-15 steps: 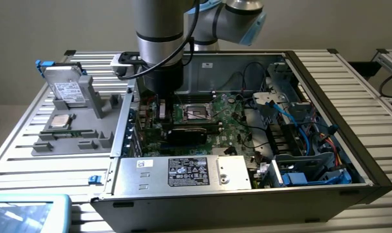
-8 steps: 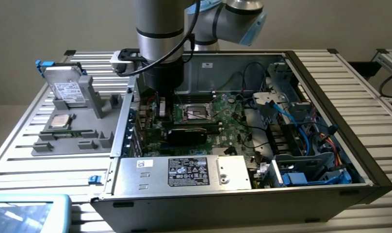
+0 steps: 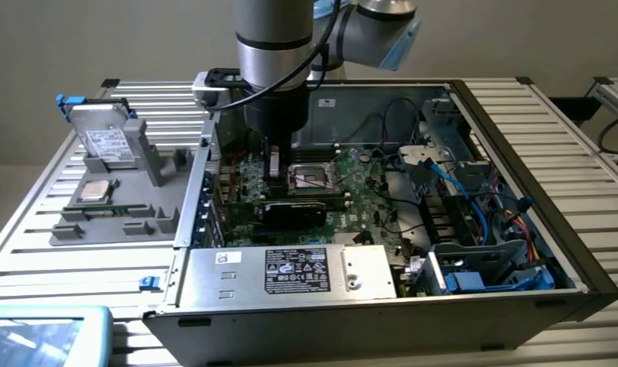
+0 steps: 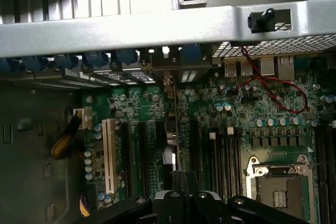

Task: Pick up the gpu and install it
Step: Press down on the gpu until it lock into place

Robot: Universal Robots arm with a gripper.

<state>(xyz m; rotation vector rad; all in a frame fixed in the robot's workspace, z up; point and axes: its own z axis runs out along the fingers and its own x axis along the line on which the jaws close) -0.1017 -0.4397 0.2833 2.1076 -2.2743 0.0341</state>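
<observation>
Exterior view: the arm point(image 3: 273, 53) reaches down into the open computer case point(image 3: 554, 222), which lies on its side on a slatted tabletop point(image 3: 564, 122). The gripper point(image 3: 276, 164) is low over the green motherboard point(image 3: 365, 191), just beside the empty processor socket point(image 3: 311, 177). The graphics card point(image 3: 294, 210) shows as a dark block standing on edge directly below the gripper, its long axis running across the board from the exterior view's left to right, toward the rear wall of slot covers. Room is tight: the power supply point(image 3: 288, 269) sits close on the near side, black and blue cables point(image 3: 442, 183) crowd the exterior view's right, and the case wall closes the left. Outside the case, a grey holder tray point(image 3: 115, 199) carries an upright hard drive point(image 3: 107, 138) and a processor chip point(image 3: 95, 191), well apart from the work. Wrist view: the card point(image 4: 173, 129) appears edge-on as a thin vertical plate, not held by the gripper point(image 4: 185, 195); the jaws are closed on nothing. The card's far end points at the rear bracket openings point(image 4: 173, 59) with blue clips. It stands among the parallel black expansion slots point(image 4: 142, 156), with a white slot point(image 4: 109, 156) to one side and memory slots point(image 4: 220, 156) and the socket point(image 4: 278, 187) to the other. A red wire point(image 4: 273, 90) loops over the board nearby, clear of the card. Whether the card edge is seated cannot be told.
</observation>
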